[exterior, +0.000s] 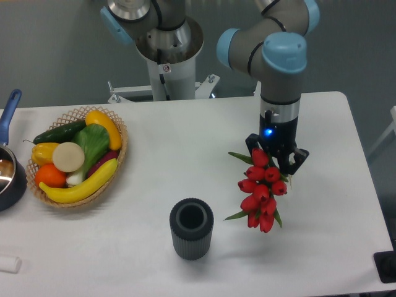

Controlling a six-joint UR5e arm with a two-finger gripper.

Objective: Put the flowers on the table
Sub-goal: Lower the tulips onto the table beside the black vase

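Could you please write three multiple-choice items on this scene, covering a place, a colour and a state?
1. Where is the dark vase relative to the flowers?
A. Right of them
B. Left of them
C. Behind them

2. What colour are the flower buds?
A. Red
B. Yellow
C. White

3. What is the end effector doing?
A. Hanging open and empty
B. Gripping the basket
C. Holding the flowers

Answers:
1. B, the vase stands nearer the image's left.
2. A, every bud is red.
3. C, the bunch hangs from its fingers.
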